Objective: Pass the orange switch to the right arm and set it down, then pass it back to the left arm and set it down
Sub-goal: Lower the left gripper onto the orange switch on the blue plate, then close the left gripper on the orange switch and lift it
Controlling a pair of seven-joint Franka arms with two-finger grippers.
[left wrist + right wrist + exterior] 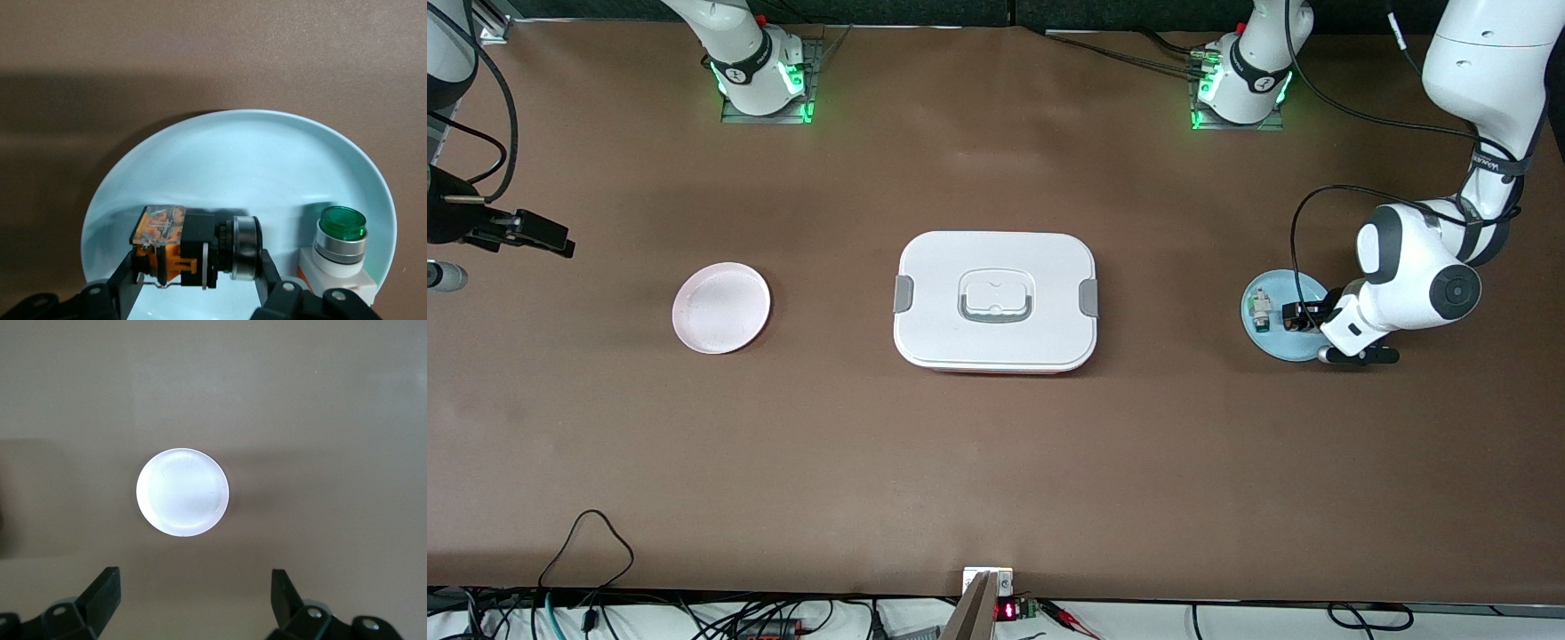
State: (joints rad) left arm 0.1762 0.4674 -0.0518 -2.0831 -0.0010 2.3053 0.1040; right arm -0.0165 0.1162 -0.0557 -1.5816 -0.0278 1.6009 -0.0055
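Note:
The orange switch (179, 245) lies on its side on a pale blue plate (233, 160) at the left arm's end of the table. My left gripper (197, 268) is down on that plate (1272, 343), its two fingers pressed against the ends of the switch (1302, 317): one on the orange-and-black body, the other on the silver ring. The white box (996, 342) stands mid-table between the two plates. My right gripper (197, 590) hangs open and empty high over the right arm's end of the table (551, 238), with the pink plate (183, 492) in its view.
A white-and-green component (340, 248) stands on the blue plate beside the switch (1261, 309). The pink plate (721, 307) lies bare between the box and the right arm's end. Cables run along the table edge nearest the front camera.

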